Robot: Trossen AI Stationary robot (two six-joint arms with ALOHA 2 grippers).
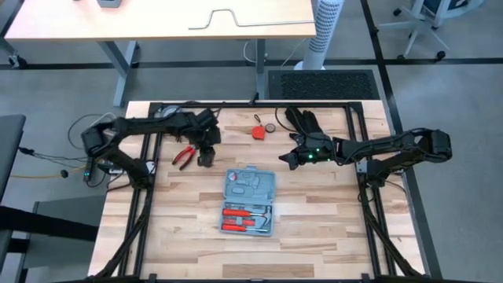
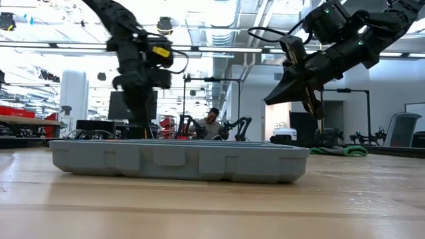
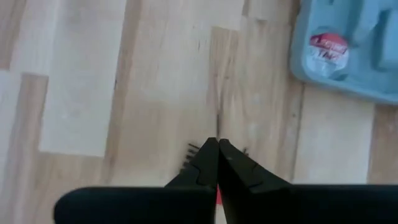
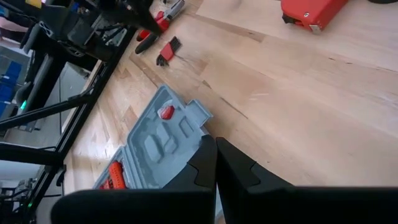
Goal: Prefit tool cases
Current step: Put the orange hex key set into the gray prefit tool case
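Tool case (image 1: 249, 201) lies open mid-bench; left tool (image 1: 207, 156), clenched on nothing, hangs beside red-handled pliers (image 1: 185, 156), so unclench first; right tool (image 1: 288, 159) idles clenched near the red tape measure.

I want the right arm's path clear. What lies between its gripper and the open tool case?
Only bare wood: in the high view nothing lies between the right gripper and the tool case.
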